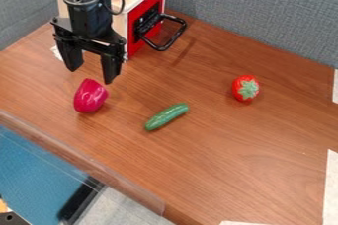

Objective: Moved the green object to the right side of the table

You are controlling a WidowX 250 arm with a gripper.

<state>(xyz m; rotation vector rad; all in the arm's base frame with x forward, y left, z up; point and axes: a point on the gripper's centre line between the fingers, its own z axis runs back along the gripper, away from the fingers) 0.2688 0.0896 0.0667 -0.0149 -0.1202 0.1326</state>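
Observation:
Above the left part of the table, the black gripper [92, 73] hangs with its two fingers spread and nothing between them. Just below it lies a dark pink, pepper-like object [90, 95]; whether the two touch cannot be told. The green cucumber-shaped object [166, 116] lies slanted on the wooden table [218, 165], near its middle, to the right of and lower than the gripper, apart from it.
A red strawberry-like toy [245, 88] with a green top lies right of the cucumber. Behind the gripper stands a toy oven [147, 19] with a black handle sticking out. Grey partitions [264, 12] border the back. The table's front edge [86, 157] runs along the lower left.

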